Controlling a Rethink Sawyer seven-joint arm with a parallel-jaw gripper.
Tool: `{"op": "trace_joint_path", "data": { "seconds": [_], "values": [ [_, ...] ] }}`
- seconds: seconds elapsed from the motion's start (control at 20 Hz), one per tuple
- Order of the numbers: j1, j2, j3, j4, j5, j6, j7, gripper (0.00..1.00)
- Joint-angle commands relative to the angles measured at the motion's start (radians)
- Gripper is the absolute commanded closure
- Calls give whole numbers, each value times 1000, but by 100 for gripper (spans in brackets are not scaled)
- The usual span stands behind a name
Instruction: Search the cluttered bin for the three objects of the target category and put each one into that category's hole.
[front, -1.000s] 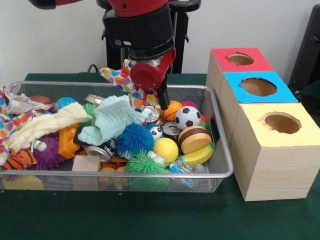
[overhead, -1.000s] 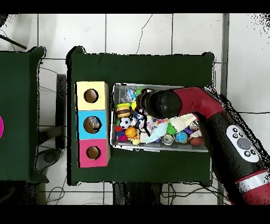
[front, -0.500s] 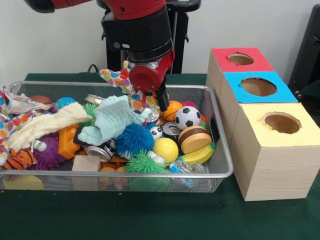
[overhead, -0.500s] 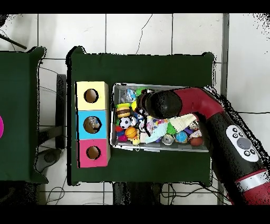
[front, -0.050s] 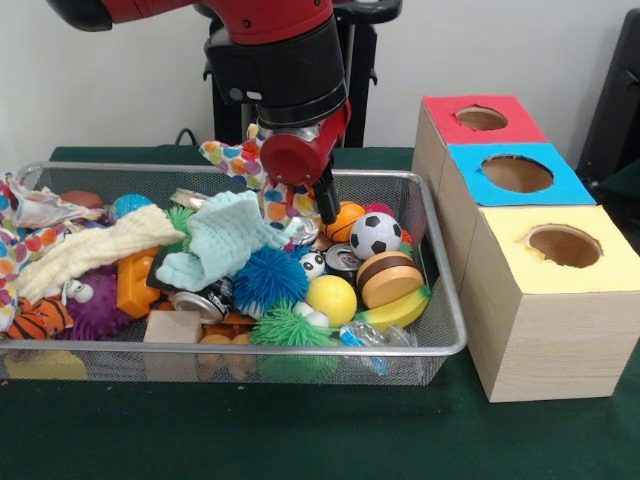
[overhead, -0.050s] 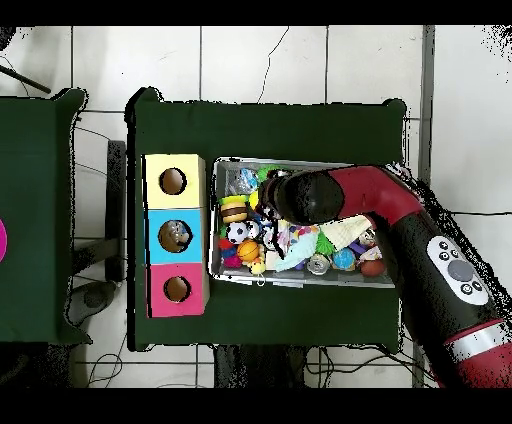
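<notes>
We count three boxes in a row beside the wire basket (front, -0.050s: 440, 300): one red box (front, -0.050s: 478, 120), one blue box (front, -0.050s: 515, 175) and one yellow box (front, -0.050s: 560, 250), each with one round hole on top. In the basket we see one yellow ball (front, -0.050s: 332, 298), one black and white ball (front, -0.050s: 375, 235), one orange ball (front, -0.050s: 344, 221), one fuzzy blue ball (front, -0.050s: 268, 277), one pale green cloth (front, -0.050s: 225, 235) and one cream cloth (front, -0.050s: 95, 250), mixed with many more toys. The red and black arm (front, -0.050s: 285, 60) comes down over the near side of the basket. Its gripper (front, -0.050s: 325, 205) hangs above the toys near the yellow ball, next to a spotted cloth (front, -0.050s: 240, 158). It is closed.
</notes>
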Motion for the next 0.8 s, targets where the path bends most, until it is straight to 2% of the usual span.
{"op": "trace_joint_path", "data": {
  "seconds": [0.05, 0.1, 0.2, 0.3, 0.8],
  "values": [
    [-4, 44, 24, -68, -42, 136, -279, 100],
    [-9, 47, 27, -66, -39, 135, -280, 0],
    [0, 20, 17, -54, -49, 132, -249, 0],
    [-21, 34, 30, -31, -28, 105, -225, 0],
    [-5, 81, 10, -72, -69, 84, -239, 0]
  ]
}}
